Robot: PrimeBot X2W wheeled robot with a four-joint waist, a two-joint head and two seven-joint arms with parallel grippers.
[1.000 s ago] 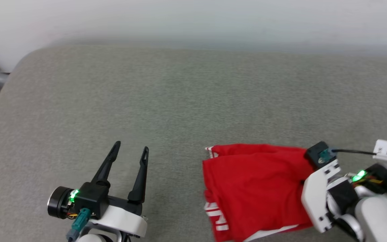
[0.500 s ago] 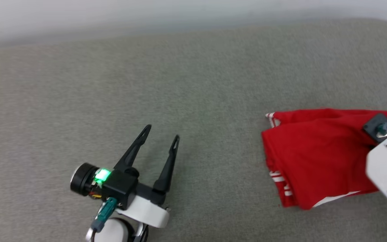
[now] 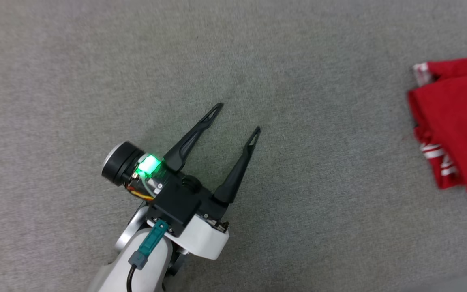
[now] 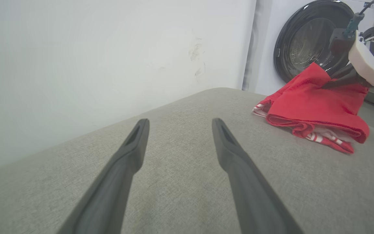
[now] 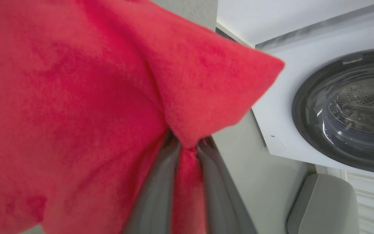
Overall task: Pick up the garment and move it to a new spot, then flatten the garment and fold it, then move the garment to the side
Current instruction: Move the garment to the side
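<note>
The garment [image 3: 456, 117] is a red bundle with white-and-red striped trim, lying at the right edge of the head view on the grey padded surface [image 3: 95, 61]. In the left wrist view the garment [image 4: 317, 104] rests at the right, one corner lifted by my right gripper [image 4: 331, 84]. The right wrist view shows my right gripper [image 5: 187, 143] shut on a pinched fold of the garment [image 5: 76, 97]. My left gripper [image 3: 238, 117] hovers open and empty over the middle of the surface, well left of the garment; its fingers [image 4: 135, 152] stand spread.
A white front-loading washing machine [image 4: 307, 42] with a dark round door [image 5: 346, 107] stands just beyond the surface's end near the garment. A white wall [image 4: 109, 58] runs along the far side. A grey rounded cushion [image 5: 323, 204] sits below the machine.
The head camera has swung and dropped closer, shifting the whole picture. The garment, held by my right gripper, has travelled further right, away from the left gripper, which stays open.
</note>
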